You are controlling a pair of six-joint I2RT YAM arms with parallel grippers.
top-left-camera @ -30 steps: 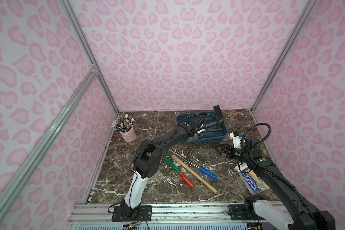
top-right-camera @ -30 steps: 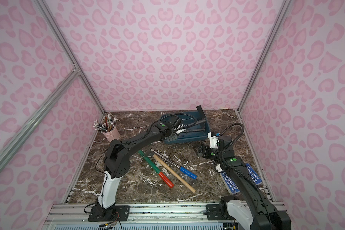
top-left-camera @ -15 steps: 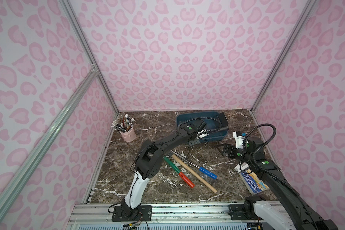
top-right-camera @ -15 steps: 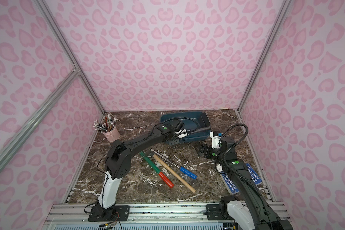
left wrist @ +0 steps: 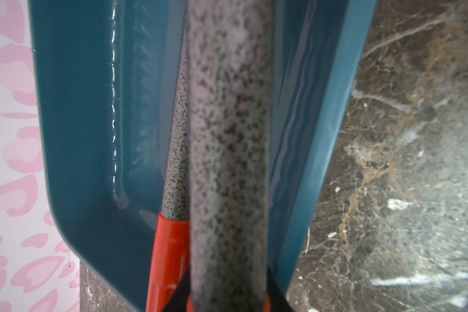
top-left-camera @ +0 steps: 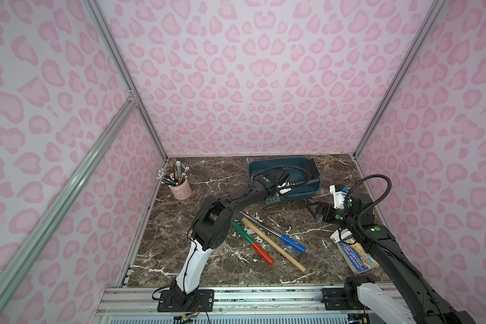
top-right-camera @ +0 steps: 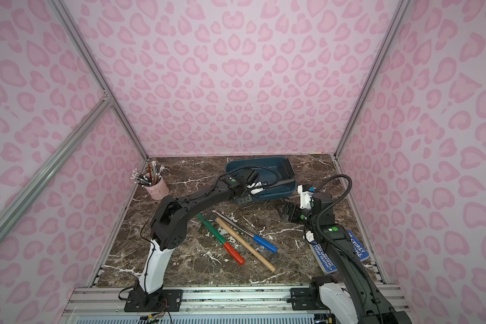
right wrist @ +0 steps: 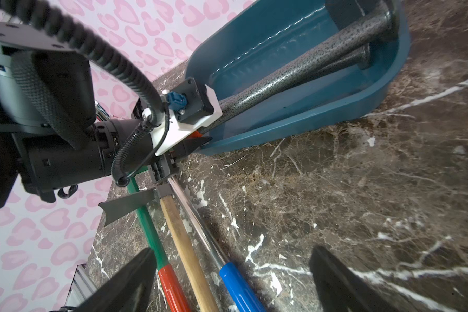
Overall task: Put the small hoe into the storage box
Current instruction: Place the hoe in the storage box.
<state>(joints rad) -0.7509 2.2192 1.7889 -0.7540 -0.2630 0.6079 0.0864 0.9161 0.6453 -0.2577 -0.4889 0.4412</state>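
Over the brown marble tabletop (top-left-camera: 230, 273), between pink-spotted walls, the left jaws were clamped tight on the red grip of the small hoe (right wrist: 295, 73). The hoe lay lengthwise in the storage box (top-left-camera: 275, 158), its black blade at the far end wall. The right jaws stood wide apart, holding nothing, near the wooden-handled tool (top-left-camera: 272, 244).

On the table (top-left-camera: 222, 174), a green-red tool (top-left-camera: 251, 243) and a blue-handled tool (top-left-camera: 292, 243) flank the wooden-handled tool (top-left-camera: 274, 245); the cup (top-left-camera: 181, 189) and the book (top-left-camera: 357, 256) are well apart from it.
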